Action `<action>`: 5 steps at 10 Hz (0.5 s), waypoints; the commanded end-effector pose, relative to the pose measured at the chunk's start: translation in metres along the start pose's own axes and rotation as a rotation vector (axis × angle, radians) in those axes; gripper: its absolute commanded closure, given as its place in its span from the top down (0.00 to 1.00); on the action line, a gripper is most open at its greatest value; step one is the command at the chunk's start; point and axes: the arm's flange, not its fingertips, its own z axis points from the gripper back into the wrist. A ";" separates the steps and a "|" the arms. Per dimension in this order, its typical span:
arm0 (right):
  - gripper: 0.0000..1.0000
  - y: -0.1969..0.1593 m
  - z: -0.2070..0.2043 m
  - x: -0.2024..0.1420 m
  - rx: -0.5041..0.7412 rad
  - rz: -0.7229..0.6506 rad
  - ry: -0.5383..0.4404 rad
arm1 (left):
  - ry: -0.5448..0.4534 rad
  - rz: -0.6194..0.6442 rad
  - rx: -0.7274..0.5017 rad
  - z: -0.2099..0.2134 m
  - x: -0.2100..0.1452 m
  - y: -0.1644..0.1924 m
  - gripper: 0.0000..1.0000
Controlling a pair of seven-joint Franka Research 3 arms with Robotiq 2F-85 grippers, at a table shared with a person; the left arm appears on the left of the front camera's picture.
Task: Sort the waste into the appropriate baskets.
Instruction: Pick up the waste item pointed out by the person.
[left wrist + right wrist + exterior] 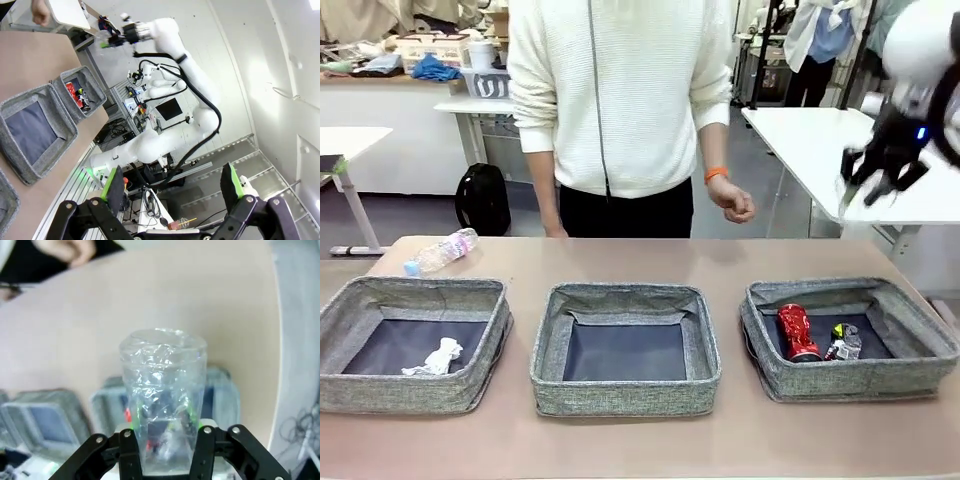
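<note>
Three baskets in a row along the near edge of the table [620,260]. The right gripper [165,440], raised high near the far right corner, is clenched on a crumpled clear bottle [162,365], which stands up between its fingers. The left gripper [172,186] is released, jaws spread wide with nothing between them. A second clear bottle [442,252] lies on its side near the far left corner. The left basket [415,290] holds the white paper wad [435,357]. The middle basket [625,296] shows its dark floor. The right basket [860,380] holds the red can [798,333] and the silver-black can [843,342] (side by side, contact unclear). The person's hand [732,200] hangs beyond the far edge.
</note>
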 end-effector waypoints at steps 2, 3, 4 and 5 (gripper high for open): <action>0.36 0.043 0.062 -0.125 -0.070 0.206 -0.070 | 0.003 -0.022 -0.012 -0.001 0.000 -0.001 1.00; 0.36 0.051 0.061 -0.135 -0.048 0.275 -0.047 | 0.003 -0.022 -0.012 -0.001 0.000 -0.001 1.00; 0.36 0.056 0.039 -0.110 0.014 0.337 0.087 | 0.003 -0.022 -0.012 -0.001 0.000 -0.001 1.00; 0.36 0.049 0.080 -0.127 -0.052 0.174 -0.045 | 0.003 -0.022 -0.012 -0.001 0.000 -0.001 1.00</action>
